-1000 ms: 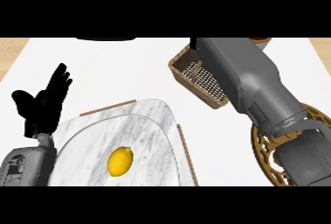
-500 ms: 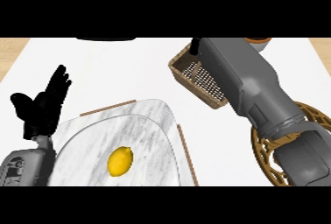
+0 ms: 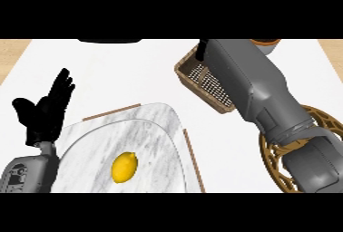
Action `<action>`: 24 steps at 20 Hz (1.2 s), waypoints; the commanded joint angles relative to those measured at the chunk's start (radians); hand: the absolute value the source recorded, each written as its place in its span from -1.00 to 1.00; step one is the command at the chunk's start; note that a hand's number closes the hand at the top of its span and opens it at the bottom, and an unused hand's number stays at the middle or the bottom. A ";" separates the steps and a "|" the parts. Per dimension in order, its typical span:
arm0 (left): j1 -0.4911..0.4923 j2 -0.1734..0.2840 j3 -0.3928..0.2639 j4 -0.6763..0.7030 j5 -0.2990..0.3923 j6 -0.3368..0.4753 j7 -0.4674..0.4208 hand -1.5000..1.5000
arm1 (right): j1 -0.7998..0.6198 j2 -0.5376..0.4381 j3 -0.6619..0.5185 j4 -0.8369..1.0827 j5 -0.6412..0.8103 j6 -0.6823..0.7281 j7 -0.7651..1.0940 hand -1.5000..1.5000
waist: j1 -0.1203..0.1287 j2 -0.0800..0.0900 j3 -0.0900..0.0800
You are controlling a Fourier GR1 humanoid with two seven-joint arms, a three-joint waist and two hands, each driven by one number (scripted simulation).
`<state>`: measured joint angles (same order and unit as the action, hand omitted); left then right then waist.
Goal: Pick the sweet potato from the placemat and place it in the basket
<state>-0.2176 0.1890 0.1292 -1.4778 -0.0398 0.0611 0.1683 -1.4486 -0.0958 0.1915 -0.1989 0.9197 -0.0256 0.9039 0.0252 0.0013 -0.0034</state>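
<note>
A white counter [image 3: 120, 72] filled the view, with a strip of wood-coloured surface showing at its far left and right edges. At the left, the left hand [image 3: 46, 108] rested open, fingers straight and pointing up, holding nothing. Just right of it lay a marble placemat [image 3: 167, 131] with a curved line on it, and on that placemat sat a yellow, lemon-like object [image 3: 124, 166], alone and untouched. No sweet potato could be made out anywhere. Further right, a woven basket [image 3: 201, 81] stood on the counter, and the right forearm [image 3: 258, 95] stretched over it. The right hand [image 3: 200, 50] was almost wholly hidden behind that arm, so its fingers could not be judged. At the far right, a round openwork trivet [image 3: 281, 163] lay under the arm.
</note>
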 commanded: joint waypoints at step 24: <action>0.068 0.020 0.043 -0.015 -0.006 0.017 -0.002 0.00 | 0.251 -0.083 -0.198 -0.636 -0.072 -0.517 0.196 -1.00 | -0.079 -0.026 0.005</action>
<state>-0.1683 0.2013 0.1637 -1.4829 -0.0408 0.0723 0.1618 -1.2894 -0.1730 0.0143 -0.6940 0.8648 -0.4914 1.0111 -0.0376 -0.0182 0.0007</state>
